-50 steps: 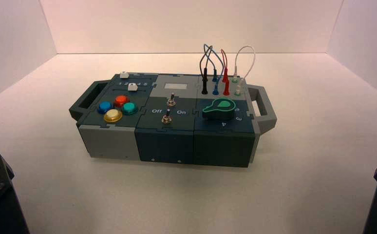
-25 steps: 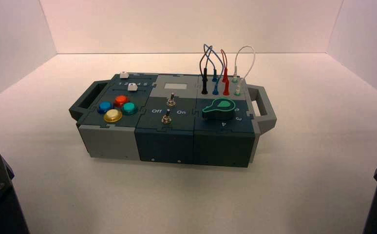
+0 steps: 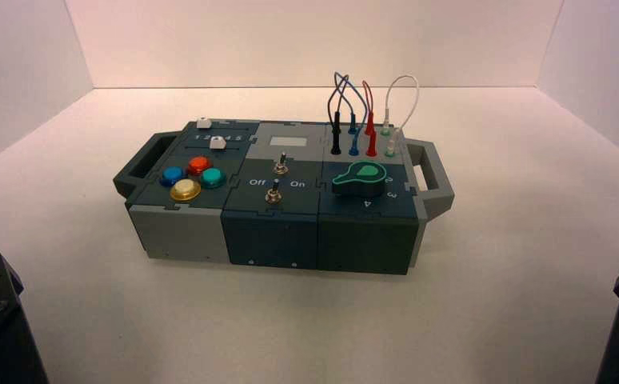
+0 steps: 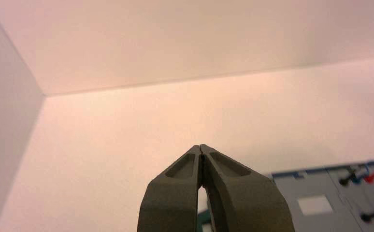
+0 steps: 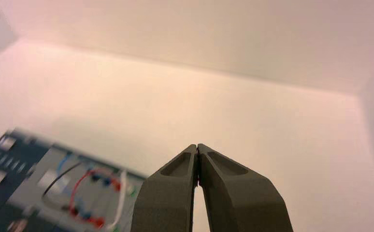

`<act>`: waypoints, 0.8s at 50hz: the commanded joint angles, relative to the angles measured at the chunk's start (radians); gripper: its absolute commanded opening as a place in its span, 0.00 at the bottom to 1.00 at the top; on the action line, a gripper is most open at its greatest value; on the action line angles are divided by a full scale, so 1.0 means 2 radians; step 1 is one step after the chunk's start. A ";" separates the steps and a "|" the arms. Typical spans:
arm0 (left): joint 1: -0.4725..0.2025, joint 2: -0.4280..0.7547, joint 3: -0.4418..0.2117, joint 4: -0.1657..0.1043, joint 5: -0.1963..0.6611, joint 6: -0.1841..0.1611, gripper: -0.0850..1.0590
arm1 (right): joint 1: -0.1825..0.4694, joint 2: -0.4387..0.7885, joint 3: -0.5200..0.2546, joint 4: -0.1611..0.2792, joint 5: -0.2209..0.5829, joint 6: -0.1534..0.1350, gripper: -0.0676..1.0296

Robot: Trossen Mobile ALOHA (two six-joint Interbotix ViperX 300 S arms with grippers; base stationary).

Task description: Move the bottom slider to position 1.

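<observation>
Right, your left gripper's dark, tapered jaws (image 4: 200,147) are pressed together, short of the box's near left corner; the small white blocky bottom slider (image 3: 217,143) lies beyond, toward the dark panel's far edge. Your moving right gripper (image 5: 197,147), equally narrow, is off the near right corner, farther away.

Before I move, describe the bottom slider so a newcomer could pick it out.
On the box, find the dark panel at its far left corner. Of two white slider knobs there, the bottom slider is the nearer, just beyond the red button, blocky rather than round.
</observation>
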 commanded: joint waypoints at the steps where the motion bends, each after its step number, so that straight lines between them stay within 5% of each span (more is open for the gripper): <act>1: -0.015 0.015 -0.021 -0.001 0.006 -0.002 0.05 | 0.023 0.021 -0.027 0.014 0.011 0.000 0.04; 21: -0.055 0.096 -0.050 -0.011 0.062 -0.008 0.05 | 0.106 0.081 -0.075 0.019 0.038 -0.001 0.04; 40: -0.084 0.142 -0.066 -0.013 0.112 -0.044 0.05 | 0.170 0.189 -0.128 0.016 0.053 -0.006 0.04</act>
